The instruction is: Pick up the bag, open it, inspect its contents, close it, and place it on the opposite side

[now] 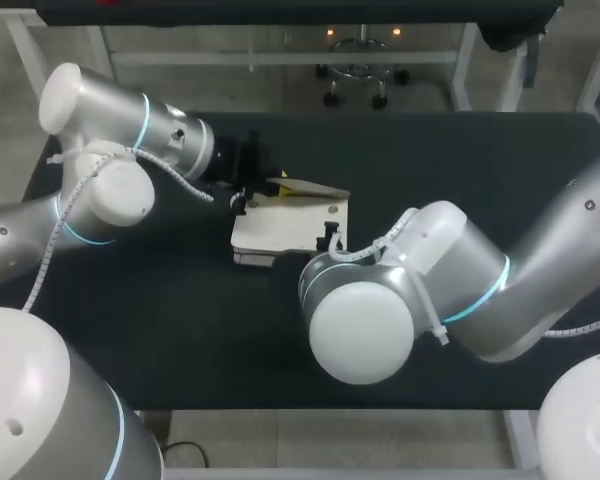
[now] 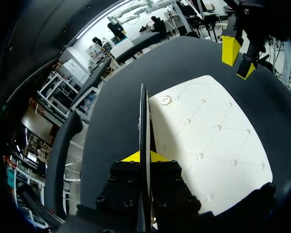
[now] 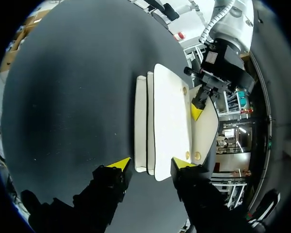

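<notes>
My left tool (image 2: 144, 160) pinched the flap (image 2: 143, 121) of the bag (image 2: 208, 131), which ran lengthwise ahead between my half-open right tool (image 3: 152, 164).

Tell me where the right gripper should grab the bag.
Best take the bag by its near end, across its thin stacked layers, coming straight ahead along the table. The right gripper is open astride that edge, and the left gripper pinches the flap opposite.
</notes>
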You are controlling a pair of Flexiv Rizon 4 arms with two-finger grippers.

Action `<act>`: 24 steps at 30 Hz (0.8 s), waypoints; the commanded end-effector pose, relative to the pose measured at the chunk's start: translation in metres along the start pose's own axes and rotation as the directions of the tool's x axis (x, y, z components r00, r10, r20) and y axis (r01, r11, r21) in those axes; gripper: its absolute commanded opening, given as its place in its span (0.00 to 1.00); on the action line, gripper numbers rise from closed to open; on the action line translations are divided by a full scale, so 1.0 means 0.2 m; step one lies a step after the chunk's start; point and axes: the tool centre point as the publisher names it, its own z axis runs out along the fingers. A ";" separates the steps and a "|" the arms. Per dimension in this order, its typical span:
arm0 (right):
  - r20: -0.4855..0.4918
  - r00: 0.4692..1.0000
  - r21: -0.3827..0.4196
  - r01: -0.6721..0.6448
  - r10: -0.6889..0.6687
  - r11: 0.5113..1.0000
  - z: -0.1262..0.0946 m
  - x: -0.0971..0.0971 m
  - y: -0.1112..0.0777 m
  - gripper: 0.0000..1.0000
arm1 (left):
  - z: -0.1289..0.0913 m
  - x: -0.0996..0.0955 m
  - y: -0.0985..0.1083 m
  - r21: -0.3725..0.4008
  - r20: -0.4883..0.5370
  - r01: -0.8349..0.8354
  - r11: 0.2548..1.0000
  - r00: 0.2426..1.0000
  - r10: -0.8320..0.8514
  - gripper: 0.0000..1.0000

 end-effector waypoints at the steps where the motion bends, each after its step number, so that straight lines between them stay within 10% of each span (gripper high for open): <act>1: 0.020 1.000 -0.001 -0.001 0.001 1.000 0.07 0.02 0.01 0.48 | 0.00 0.02 0.01 0.003 0.001 -0.001 1.000 1.000 0.001 0.00; 24: 0.000 1.000 0.003 -0.020 0.020 1.000 0.21 -0.03 -0.02 0.41 | -0.01 0.04 0.03 0.020 -0.026 -0.013 1.000 1.000 0.014 0.00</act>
